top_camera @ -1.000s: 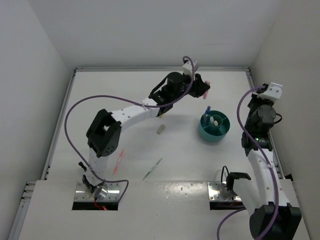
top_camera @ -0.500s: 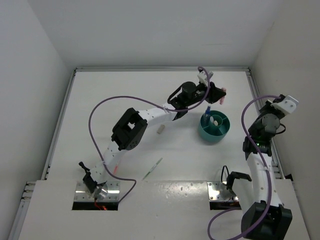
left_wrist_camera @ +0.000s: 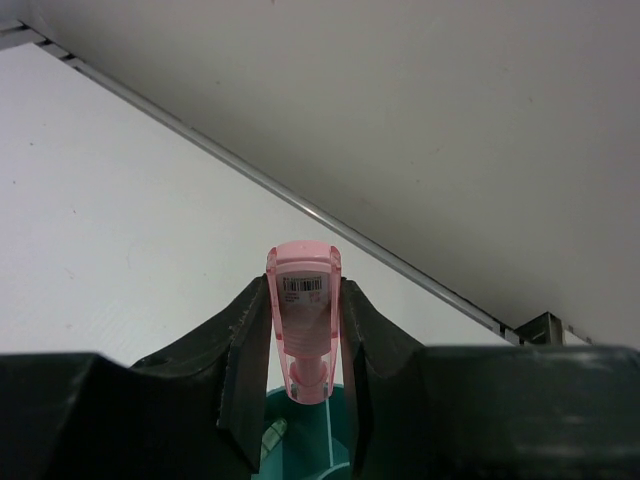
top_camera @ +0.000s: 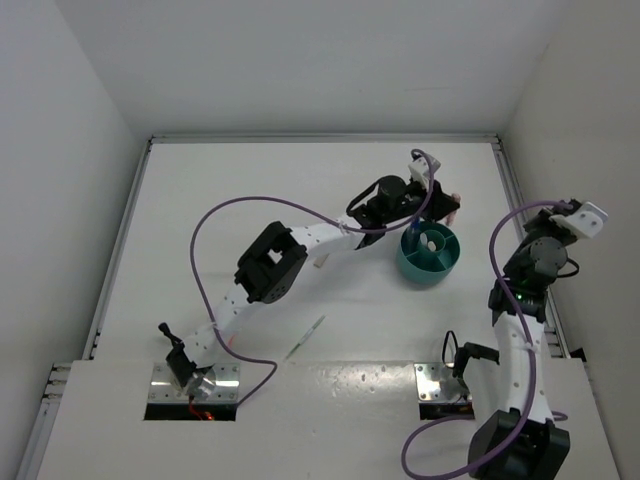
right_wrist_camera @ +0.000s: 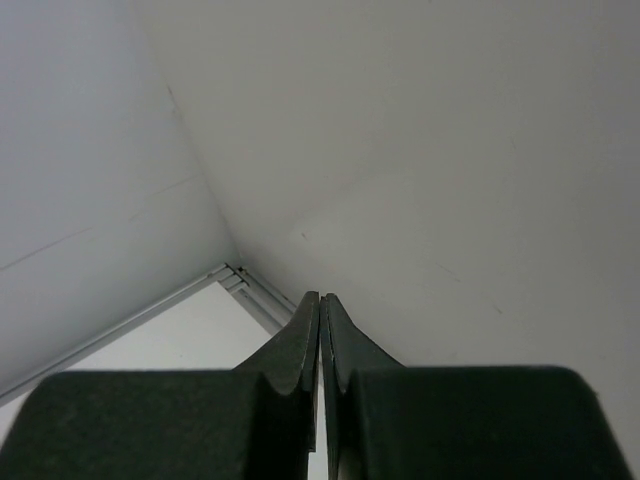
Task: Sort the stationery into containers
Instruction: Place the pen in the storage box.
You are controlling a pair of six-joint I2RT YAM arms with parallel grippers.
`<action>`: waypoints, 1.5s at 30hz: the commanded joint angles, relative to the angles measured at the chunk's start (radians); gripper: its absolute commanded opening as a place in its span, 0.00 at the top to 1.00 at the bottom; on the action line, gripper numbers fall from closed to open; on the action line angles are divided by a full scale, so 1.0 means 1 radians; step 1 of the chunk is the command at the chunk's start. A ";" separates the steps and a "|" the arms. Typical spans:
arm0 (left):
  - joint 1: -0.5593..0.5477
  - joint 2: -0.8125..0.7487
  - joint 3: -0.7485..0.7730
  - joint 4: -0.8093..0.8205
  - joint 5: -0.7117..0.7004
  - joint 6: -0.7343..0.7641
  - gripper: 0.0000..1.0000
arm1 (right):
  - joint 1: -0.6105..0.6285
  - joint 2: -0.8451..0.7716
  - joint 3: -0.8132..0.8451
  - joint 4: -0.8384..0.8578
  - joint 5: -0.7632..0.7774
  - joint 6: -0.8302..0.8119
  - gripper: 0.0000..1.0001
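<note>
White table (top_camera: 200,220), teal cup (top_camera: 424,274), green pen (top_camera: 305,338)

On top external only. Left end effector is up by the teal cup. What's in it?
Observer: Left wrist shows the left end effector shut on a pink marker, its barcode label facing the camera.
Operator: Lined up with the cup?
Observer: In that view the teal cup shows just beneath the marker's lower end.
Operator: Right side?
Observer: Right wrist shows the right end effector shut with nothing in it.
</note>
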 commanded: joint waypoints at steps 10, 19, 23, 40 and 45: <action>-0.031 -0.013 0.005 -0.078 -0.042 0.140 1.00 | -0.057 -0.011 -0.001 -0.005 -0.095 0.080 1.00; -0.031 -0.042 -0.032 -0.112 -0.065 0.183 1.00 | -0.097 -0.002 -0.001 -0.005 -0.114 0.089 1.00; -0.031 -0.071 -0.064 -0.123 -0.065 0.201 1.00 | -0.106 -0.002 -0.001 -0.014 -0.114 0.099 1.00; -0.031 -0.090 -0.055 -0.172 -0.067 0.219 0.74 | -0.155 0.008 0.008 -0.023 -0.132 0.126 1.00; -0.031 -0.090 -0.037 -0.192 -0.067 0.219 0.73 | -0.165 0.008 0.008 -0.032 -0.132 0.135 1.00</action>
